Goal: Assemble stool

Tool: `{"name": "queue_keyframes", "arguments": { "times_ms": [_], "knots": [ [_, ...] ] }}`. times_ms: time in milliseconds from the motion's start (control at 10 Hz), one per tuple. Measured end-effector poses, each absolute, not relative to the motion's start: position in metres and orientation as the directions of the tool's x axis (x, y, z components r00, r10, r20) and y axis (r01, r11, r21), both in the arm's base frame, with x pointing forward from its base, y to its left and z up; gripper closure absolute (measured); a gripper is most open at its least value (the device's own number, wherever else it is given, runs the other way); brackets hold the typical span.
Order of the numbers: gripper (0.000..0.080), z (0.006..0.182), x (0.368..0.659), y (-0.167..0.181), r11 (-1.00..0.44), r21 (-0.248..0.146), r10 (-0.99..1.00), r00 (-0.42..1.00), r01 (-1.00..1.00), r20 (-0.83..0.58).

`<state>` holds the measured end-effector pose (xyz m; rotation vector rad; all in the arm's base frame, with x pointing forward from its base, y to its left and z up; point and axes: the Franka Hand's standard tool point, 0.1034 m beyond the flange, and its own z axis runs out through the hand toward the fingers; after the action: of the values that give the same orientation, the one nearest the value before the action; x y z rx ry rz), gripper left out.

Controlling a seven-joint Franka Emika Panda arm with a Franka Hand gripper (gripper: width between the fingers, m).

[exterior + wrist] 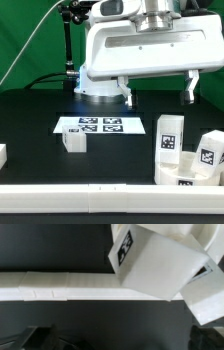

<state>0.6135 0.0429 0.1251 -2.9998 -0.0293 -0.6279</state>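
Stool legs [168, 142] on table [35, 118], jaws open

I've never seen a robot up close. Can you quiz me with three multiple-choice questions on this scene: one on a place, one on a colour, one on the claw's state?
1. Where do most of the white blocks stand?
A. the exterior view's right
B. the exterior view's left
C. in the claw

2. What colour is the table?
A. white
B. black
C. red

3. The claw is:
A. shut on a block
B. shut and empty
C. open and empty

Answers: 1 A, they cluster on that side; 2 B, its bare surface is black; 3 C, its jaws stand wide apart with nothing between.
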Motion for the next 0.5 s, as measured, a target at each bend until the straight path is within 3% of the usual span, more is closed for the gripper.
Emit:
{"name": "queue_keyframes", "arguments": {
  "times_ms": [300,500],
  "knots": [
    [0.0150,0.1241,0.6070,0.0471,-0.994,-0.106,-0.051,0.939,-0.016,0.339],
    [0.0150,0.1237,0.6079,0.0456,-0.995,-0.102,-0.035,0.943,-0.001,0.331]
  ]
}}
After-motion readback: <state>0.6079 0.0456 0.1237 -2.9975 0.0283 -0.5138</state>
